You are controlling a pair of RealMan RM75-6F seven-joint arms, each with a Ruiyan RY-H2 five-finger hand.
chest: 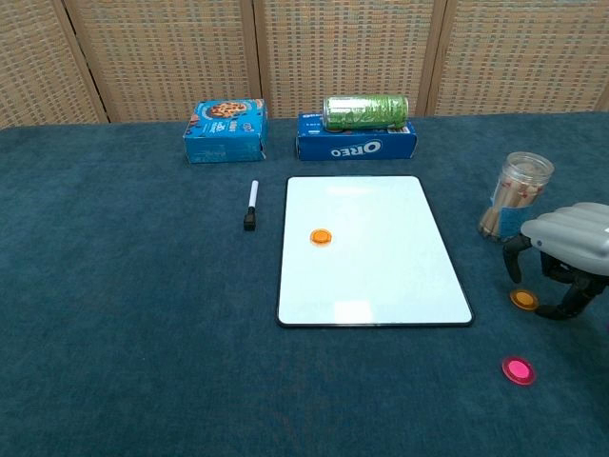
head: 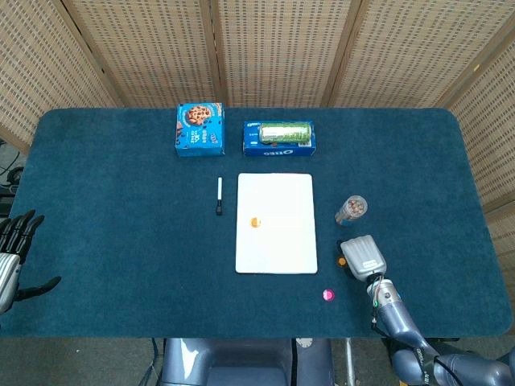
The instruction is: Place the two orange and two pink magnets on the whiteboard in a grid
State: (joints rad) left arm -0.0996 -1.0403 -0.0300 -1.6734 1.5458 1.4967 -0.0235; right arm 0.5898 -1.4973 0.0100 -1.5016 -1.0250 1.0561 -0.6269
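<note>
Orange magnet (chest: 522, 299) lies between the right hand's (chest: 563, 249) curled fingers, ungrasped; left hand (head: 10, 261) released.

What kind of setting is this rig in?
Probably a lab or demo tabletop station: dark blue felt-covered table, woven wicker screen panels behind, and staged props such as a white rectangular whiteboard and a blue Oreo box.
</note>
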